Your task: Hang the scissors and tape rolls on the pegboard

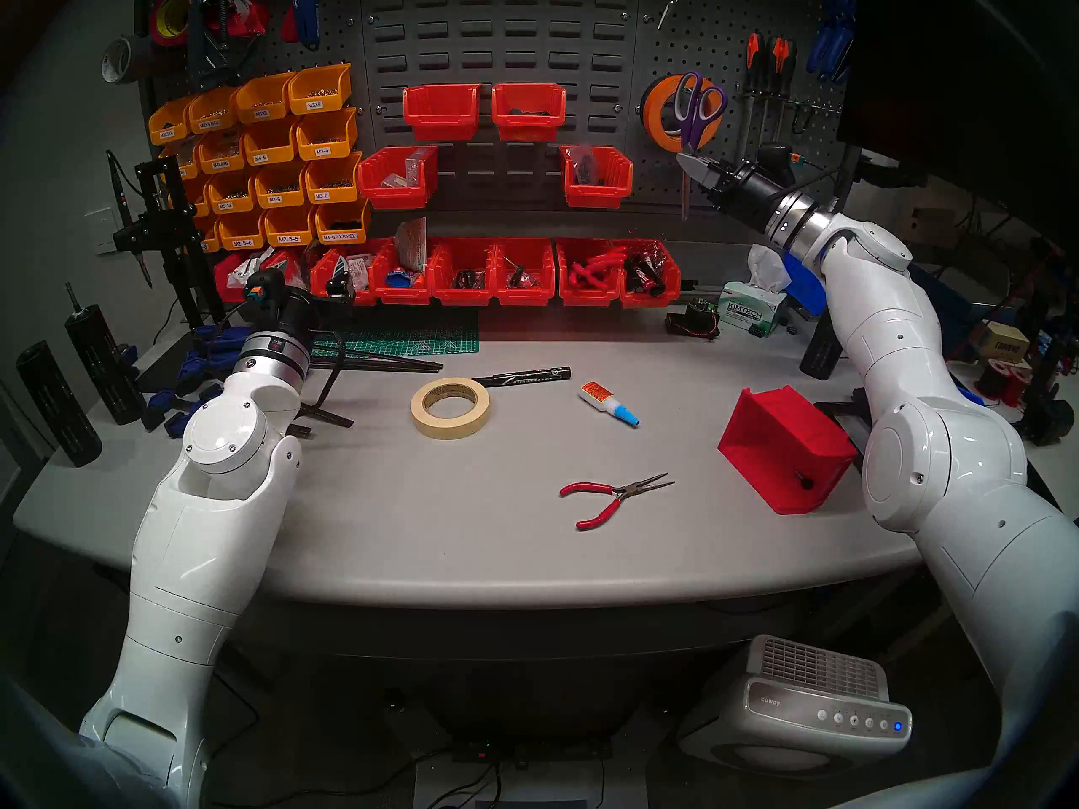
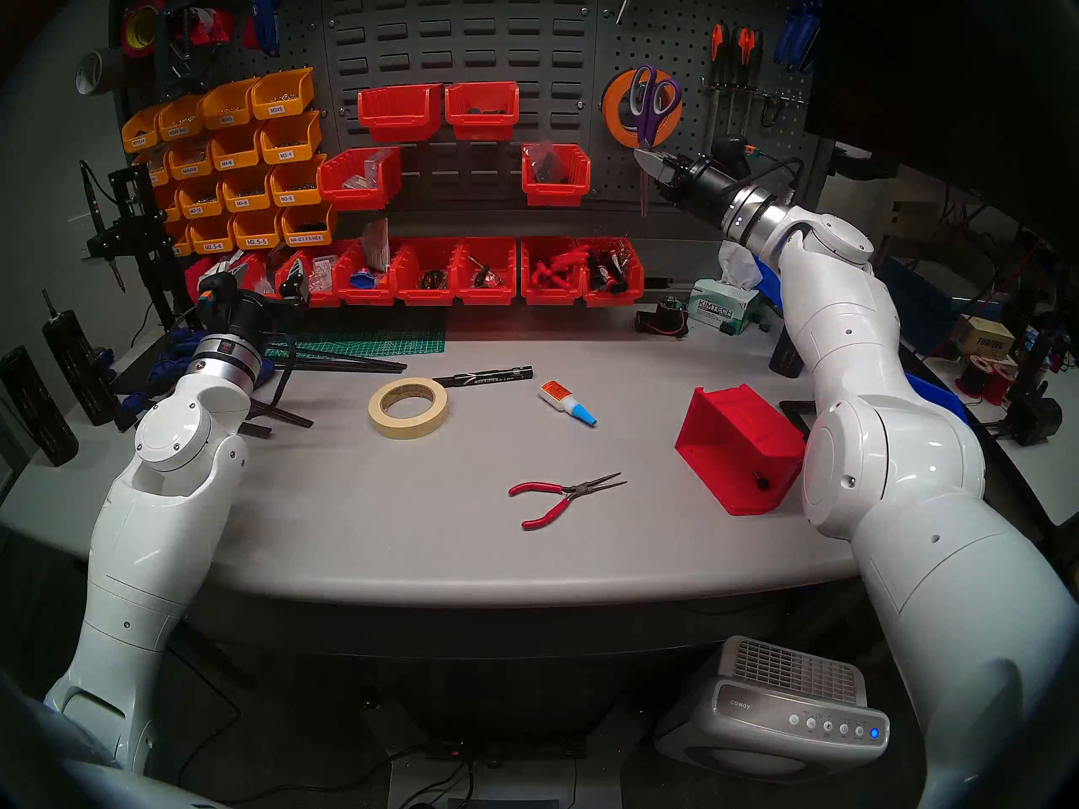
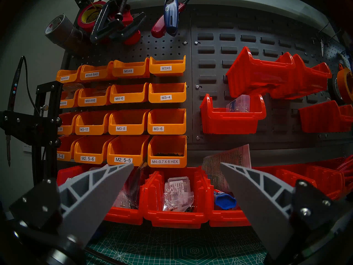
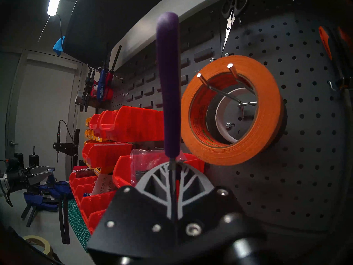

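Upright, the scissors (image 1: pixel 696 110) sit pinched at the blades by the right gripper (image 1: pixel 688 167), handles seemingly just beside the hook (image 4: pixel 231 66); left gripper (image 3: pixel 176 168) gapes idle.

KIMTECH tissue box (image 1: pixel 752 310), coway air purifier (image 1: pixel 817 705), M3X6 yellow bin (image 3: pixel 166 67)

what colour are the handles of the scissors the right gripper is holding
Purple, grey-lined inside the loops; the scissors show best in the head view.

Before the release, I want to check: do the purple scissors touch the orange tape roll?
Apart. The right wrist view shows a gap between the scissors handle and the orange tape roll.
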